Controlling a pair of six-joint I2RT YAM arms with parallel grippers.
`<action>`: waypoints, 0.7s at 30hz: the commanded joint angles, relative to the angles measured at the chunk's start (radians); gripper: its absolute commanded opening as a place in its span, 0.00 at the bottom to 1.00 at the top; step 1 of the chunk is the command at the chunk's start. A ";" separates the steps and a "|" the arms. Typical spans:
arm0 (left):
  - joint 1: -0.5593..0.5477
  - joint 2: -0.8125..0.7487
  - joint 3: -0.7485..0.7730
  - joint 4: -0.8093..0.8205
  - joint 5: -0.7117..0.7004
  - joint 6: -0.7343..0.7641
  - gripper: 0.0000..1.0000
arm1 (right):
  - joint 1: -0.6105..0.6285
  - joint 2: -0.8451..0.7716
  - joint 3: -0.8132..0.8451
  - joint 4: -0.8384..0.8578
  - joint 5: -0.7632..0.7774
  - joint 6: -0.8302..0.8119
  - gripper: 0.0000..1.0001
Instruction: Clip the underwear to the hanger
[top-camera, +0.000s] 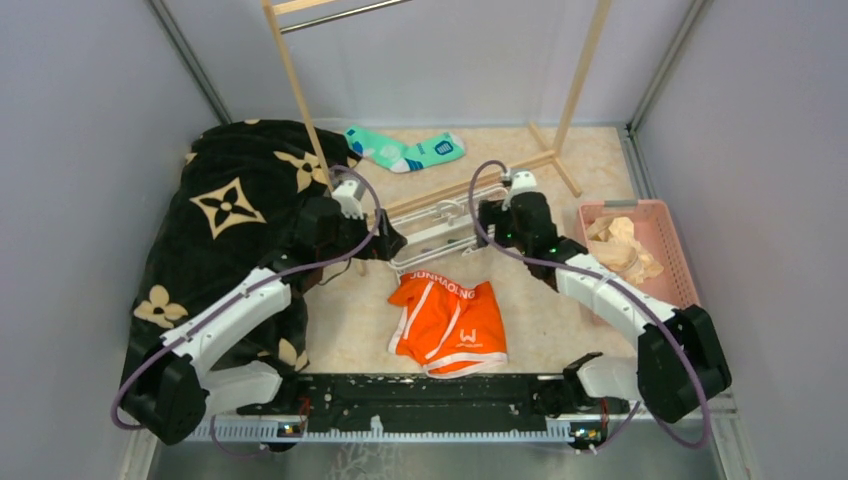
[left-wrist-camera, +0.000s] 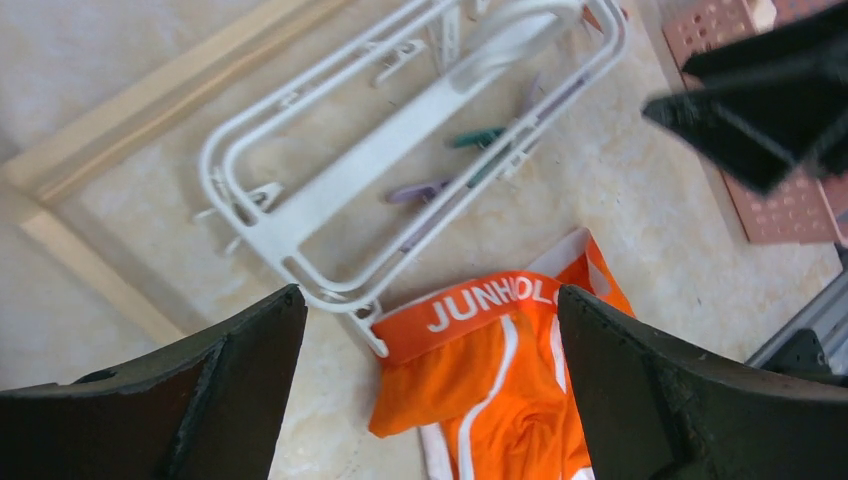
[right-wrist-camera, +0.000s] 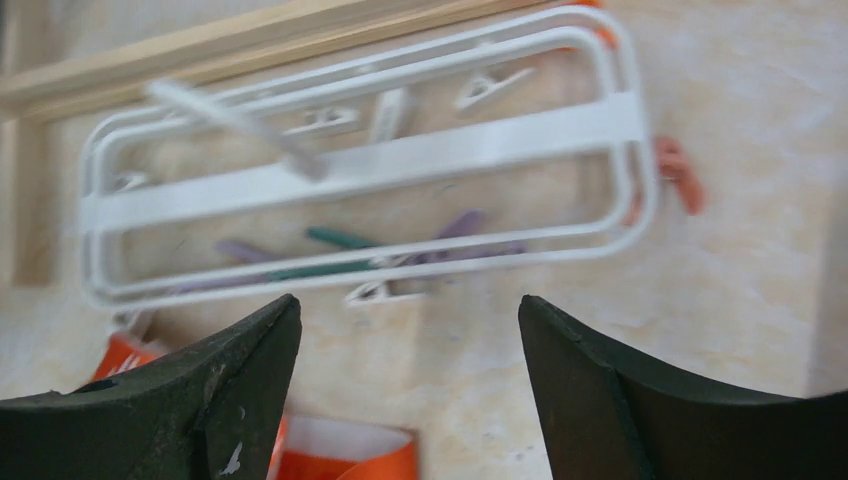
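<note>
Hovering above the hanger (top-camera: 432, 237), left claw (left-wrist-camera: 430, 330) and right claw (right-wrist-camera: 410, 330) gape empty.
Approach stage: the underwear (top-camera: 449, 322) lies on the tabletop (top-camera: 560, 320) against the hanger's near edge; a claw must likely pinch its waistband next.

Hanger (left-wrist-camera: 400, 120) glossy white plastic; underwear (left-wrist-camera: 490, 380) matt orange cloth.

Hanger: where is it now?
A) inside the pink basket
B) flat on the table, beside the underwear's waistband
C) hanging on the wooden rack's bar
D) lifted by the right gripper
B: the hanger lies flat on the table, one corner by the waistband of the underwear.
</note>
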 joint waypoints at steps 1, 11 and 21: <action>-0.146 0.016 0.064 -0.042 -0.156 0.019 0.99 | -0.171 0.054 0.104 -0.061 0.026 0.031 0.79; -0.177 0.042 0.087 -0.087 -0.164 0.033 0.99 | -0.388 0.384 0.483 -0.304 -0.203 -0.174 0.66; -0.180 0.014 0.087 -0.126 -0.144 0.060 0.98 | -0.462 0.607 0.695 -0.496 -0.469 -0.329 0.54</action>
